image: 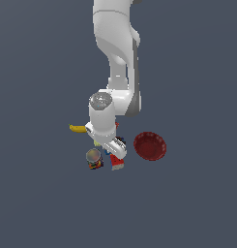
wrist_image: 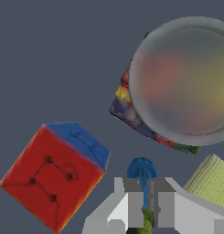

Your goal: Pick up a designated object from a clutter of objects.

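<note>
**Lifting the little blue piece straight out of the pile**

In the wrist view the hand (wrist_image: 144, 201) has its fingers nearly together around the blue piece (wrist_image: 141, 172), which sits between them; it looks clenched on the piece, though the contact itself is partly hidden. The can (wrist_image: 186, 82) is just beside it, the red cube (wrist_image: 51, 178) on the other side, and the pale yellow block (wrist_image: 209, 180) is close by. I judge the best move is a slow, vertical lift, keeping the grip firm and avoiding any sideways drift into these neighbours. The red bowl (image: 150, 146) stands apart on the worktop (image: 42, 203).
</note>
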